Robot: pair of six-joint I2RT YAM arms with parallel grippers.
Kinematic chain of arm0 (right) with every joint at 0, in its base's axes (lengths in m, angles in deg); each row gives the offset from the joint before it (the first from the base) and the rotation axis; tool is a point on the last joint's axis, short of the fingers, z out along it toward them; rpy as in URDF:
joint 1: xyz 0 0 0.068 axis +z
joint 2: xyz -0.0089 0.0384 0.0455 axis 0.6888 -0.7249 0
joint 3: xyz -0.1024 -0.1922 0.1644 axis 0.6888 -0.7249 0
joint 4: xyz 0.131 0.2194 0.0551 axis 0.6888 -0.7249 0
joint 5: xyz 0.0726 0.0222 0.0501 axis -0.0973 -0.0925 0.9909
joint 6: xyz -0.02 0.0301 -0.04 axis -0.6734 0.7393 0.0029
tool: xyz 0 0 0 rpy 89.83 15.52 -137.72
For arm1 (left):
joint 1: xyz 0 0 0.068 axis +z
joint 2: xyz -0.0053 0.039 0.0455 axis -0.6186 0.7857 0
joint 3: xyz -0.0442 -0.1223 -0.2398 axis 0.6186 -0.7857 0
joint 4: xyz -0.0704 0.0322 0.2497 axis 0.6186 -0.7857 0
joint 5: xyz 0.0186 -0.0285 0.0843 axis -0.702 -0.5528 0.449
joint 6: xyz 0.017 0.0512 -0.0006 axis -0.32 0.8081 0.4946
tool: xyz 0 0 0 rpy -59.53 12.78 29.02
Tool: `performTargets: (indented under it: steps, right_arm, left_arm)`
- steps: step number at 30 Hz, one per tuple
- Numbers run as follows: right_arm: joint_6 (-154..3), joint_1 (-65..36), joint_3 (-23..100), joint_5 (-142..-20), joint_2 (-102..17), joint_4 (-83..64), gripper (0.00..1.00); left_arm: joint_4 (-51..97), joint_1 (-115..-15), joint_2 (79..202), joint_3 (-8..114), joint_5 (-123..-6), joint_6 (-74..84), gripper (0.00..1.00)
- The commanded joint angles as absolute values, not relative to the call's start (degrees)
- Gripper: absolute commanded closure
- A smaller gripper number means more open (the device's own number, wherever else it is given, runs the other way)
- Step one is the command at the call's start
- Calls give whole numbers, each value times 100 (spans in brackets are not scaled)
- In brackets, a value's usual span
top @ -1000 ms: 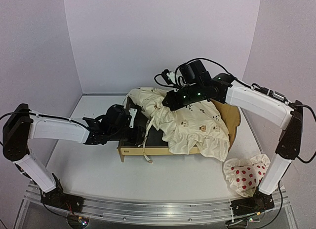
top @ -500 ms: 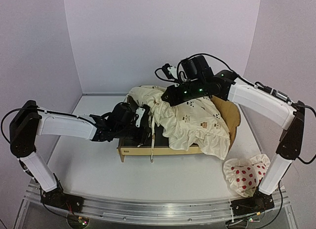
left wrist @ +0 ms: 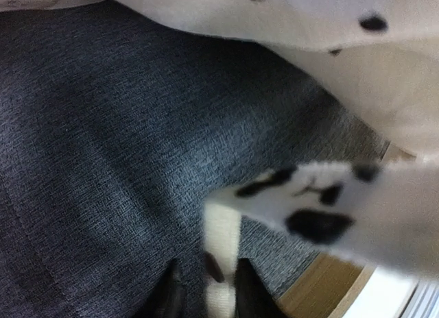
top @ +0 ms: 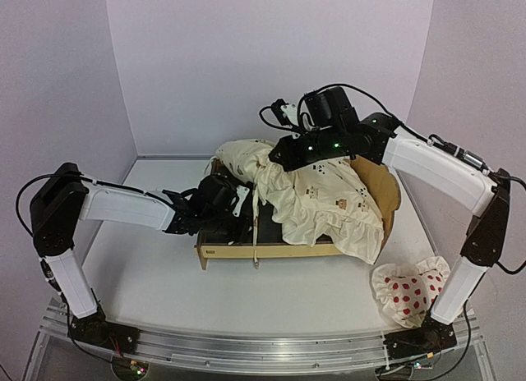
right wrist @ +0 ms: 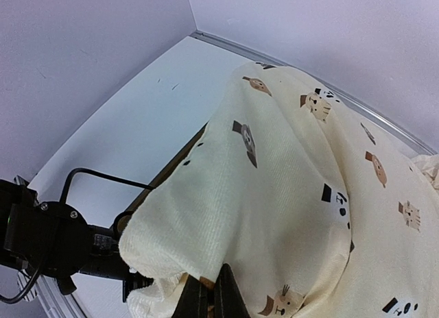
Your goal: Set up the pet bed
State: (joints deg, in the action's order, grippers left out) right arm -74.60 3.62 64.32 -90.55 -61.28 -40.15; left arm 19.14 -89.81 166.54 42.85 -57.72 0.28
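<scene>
Left gripper (left wrist: 206, 292) is closing on and right gripper (right wrist: 206, 295) pinches the cover (top: 329, 196), half spread over the pet bed (top: 283, 250); pillow (top: 407, 291) unplaced

You have a cover (top: 329, 202) in cream, sprinkled with small animal faces in brown, black and white. It lies over a pet bed (top: 279, 251) of pale plywood, whose felt base (left wrist: 103, 160) is a mottled dark grey. Your pillow (top: 409, 292) is white with red dots, the table (top: 164, 274) is white, and the walls (top: 246, 61) are a pale lilac.
</scene>
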Motion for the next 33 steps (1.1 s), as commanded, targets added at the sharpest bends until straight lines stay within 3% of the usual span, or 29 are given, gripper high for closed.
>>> performTargets:
  steps: [1, 2, 3, 20, 33]
  right_arm:
    - [-7419, 328, 6585, -9113, -5772, -3786, 100]
    - [-7419, 330, 6577, -9110, -5767, -3786, 100]
    - [-7419, 329, 6569, -9115, -5765, -3786, 100]
    - [-7280, 329, 6352, -9012, -5831, -3706, 100]
    - [-7181, 330, 6037, -8922, -5769, -3513, 100]
  left_arm:
    - [1667, -8998, 16683, 4602, -5695, 117, 88]
    - [1612, -8998, 16678, 4635, -5668, 131, 97]
    - [1571, -8999, 16667, 4669, -5560, 133, 100]
    - [3300, -8998, 15278, 3420, -6154, 505, 100]
    - [6369, -8999, 15121, 1530, -6397, 888, 100]
